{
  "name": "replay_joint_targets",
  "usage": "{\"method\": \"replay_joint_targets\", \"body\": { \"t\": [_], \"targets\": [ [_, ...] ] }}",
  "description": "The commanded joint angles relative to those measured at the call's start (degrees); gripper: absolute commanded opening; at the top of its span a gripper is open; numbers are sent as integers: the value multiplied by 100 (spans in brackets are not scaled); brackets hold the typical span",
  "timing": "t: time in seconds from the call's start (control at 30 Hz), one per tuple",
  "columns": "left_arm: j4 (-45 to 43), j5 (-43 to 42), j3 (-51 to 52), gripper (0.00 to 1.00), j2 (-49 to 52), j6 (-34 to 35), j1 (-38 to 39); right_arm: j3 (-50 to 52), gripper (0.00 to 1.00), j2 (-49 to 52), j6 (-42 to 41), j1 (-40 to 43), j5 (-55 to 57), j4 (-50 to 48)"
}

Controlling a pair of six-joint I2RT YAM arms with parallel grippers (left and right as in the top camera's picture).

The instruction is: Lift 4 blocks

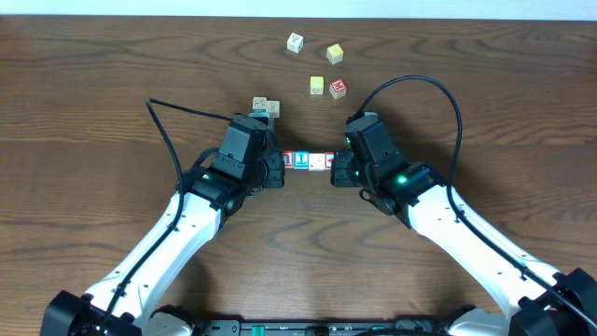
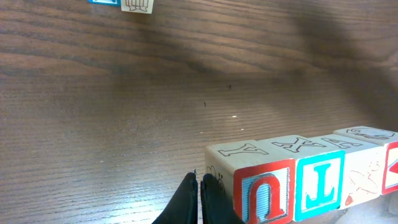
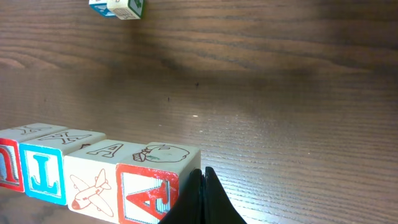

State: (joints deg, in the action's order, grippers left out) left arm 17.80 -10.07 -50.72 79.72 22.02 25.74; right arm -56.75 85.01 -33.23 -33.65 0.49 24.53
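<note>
Blocks (image 1: 308,161) lay between our left pincer (image 2: 199,198) at nine o'clock and right pincer (image 3: 203,193) at three, both closed empty; squeezing evenly seemed key.

Overhead top-down; wrist cams low, close, sharing block row (image 2: 320,180).

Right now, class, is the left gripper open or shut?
Shut: the left gripper has its fingers together, no gap, beside the red U block.

Red block (image 2: 264,196) "U", blue block (image 3: 42,174) "T", end block (image 3: 146,199) "A".
</note>
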Motion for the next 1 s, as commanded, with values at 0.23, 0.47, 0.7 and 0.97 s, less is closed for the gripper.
{"method": "replay_joint_targets", "body": {
  "t": [0.23,0.47,0.7,0.97],
  "targets": [
    [-199,-1325,-352,7,-98,-74,420,-358,1,-144,52,-450,-1646,-343],
    [-201,-1325,-385,7,-118,-74,420,-358,1,-144,50,-450,-1648,-352],
    [-201,-1325,-387,7,-118,-74,420,-358,1,-144,50,-450,-1665,-354],
    [-201,-1325,-391,7,-118,-74,420,-358,1,-144,52,-450,-1668,-352]
  ]
}}
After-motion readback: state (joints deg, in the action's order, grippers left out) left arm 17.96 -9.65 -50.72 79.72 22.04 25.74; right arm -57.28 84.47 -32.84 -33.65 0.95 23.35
